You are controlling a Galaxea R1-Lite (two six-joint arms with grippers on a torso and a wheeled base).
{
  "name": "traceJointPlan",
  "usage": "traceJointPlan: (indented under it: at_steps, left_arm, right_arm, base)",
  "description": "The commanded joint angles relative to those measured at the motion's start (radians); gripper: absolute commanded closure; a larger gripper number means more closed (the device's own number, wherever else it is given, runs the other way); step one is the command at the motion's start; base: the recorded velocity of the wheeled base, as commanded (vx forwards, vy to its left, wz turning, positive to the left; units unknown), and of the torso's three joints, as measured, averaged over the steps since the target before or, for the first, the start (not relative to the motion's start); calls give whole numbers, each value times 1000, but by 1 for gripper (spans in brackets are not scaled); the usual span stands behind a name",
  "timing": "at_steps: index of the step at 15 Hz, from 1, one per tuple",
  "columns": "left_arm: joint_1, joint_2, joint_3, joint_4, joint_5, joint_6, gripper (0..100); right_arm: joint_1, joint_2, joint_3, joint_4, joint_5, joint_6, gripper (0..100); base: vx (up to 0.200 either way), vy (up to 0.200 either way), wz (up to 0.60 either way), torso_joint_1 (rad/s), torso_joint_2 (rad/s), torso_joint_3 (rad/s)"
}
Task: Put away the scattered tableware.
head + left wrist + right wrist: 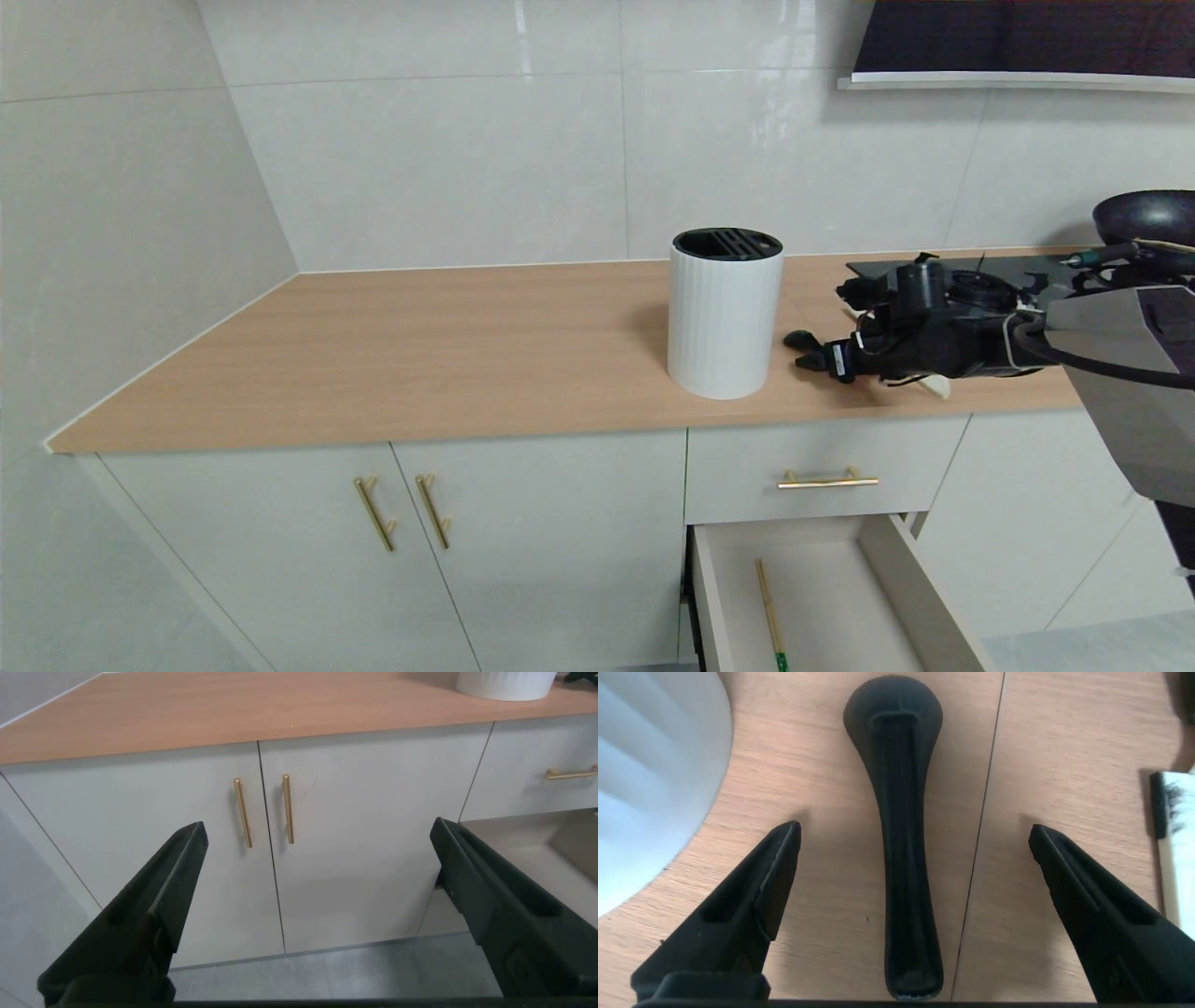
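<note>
Head view: a wooden surface [420, 355] runs along a tiled wall, and a white ribbed holder [725, 313] with a black slotted top stands upright on it. Just to the holder's right, a black spoon [798, 339] lies flat on the wood, its bowl end toward the holder. The right end effector [810, 353] hangs low over the spoon. A small white label [840, 360] sits on the end effector's side, its print too small to read.

From the right wrist, this end effector [910, 831] is spread wide. The spoon [901, 812] lies lengthwise between the two fingers, and both are apart from it. The holder's curved wall [645, 784] stands near the spoon's bowl.

Below the surface, a drawer [896, 579] is pulled out, with chopsticks [770, 607] lying inside along its left wall. A dark wok [1148, 215] rests on a black cooktop [878, 268] at the far right.

The left end effector [318, 829] is also open and holds nothing. It faces the white cabinet doors [364, 859] and their gold handles.
</note>
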Motion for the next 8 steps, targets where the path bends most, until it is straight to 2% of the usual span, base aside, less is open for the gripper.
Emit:
traceJointPlan:
  at_steps: [1, 8]
  left_arm:
    - [0, 1, 0, -1, 0, 0, 0]
    - [0, 1, 0, -1, 0, 0, 0]
  right_arm:
    - [0, 2, 0, 0, 1, -2, 0]
    - [0, 18, -6, 0, -24, -25, 0]
  base:
    - [0, 0, 0, 0, 0, 0]
    - [0, 0, 0, 0, 0, 0]
